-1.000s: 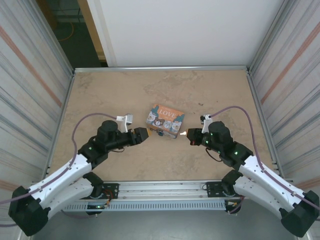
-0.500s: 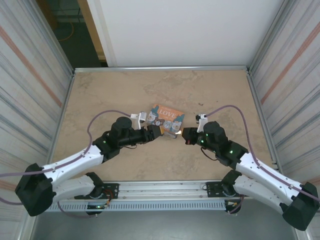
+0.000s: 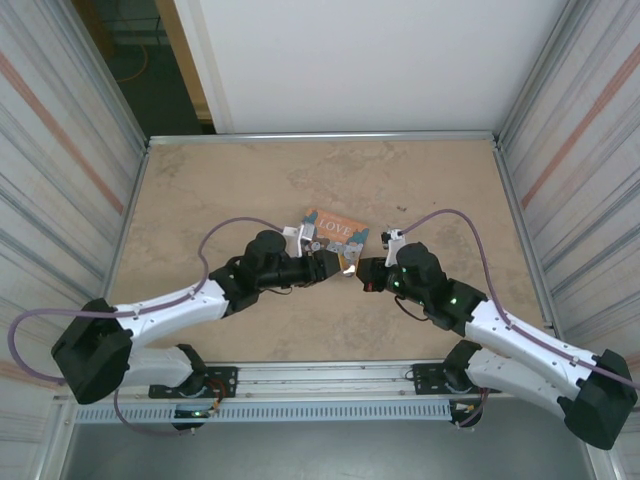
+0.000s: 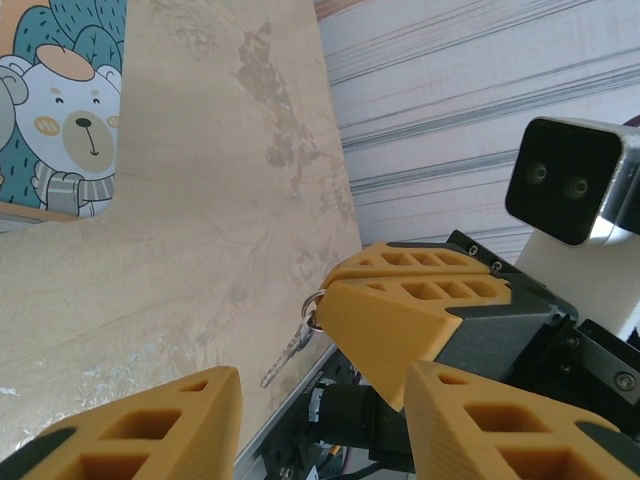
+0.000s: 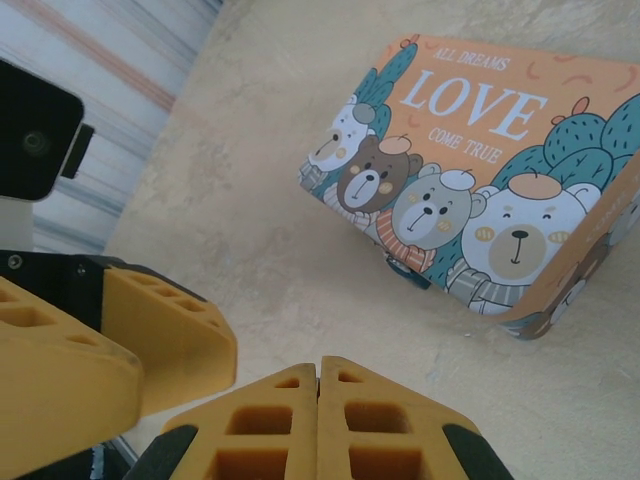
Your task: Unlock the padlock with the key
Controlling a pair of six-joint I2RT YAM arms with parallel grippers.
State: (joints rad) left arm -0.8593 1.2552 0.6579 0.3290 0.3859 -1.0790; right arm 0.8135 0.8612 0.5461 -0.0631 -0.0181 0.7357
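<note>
The key, thin and silvery on a small ring, hangs from the tips of my right gripper, which is shut on the ring. My left gripper is open, its fingers either side of and just below the key, not touching it. From above, the left gripper and the right gripper face each other tip to tip just in front of the orange "LOVE" box. The padlock is a small dark-blue piece at the box's near edge, mostly hidden. My right gripper's fingers are pressed together.
The box lies mid-table on the beige top. Corrugated metal walls stand left and right, a white panel at the back. The metal rail with the arm bases runs along the near edge.
My left arm has swung right until its gripper meets the right gripper by the box, its jaws narrowing a little. The right gripper has edged left with the key.
</note>
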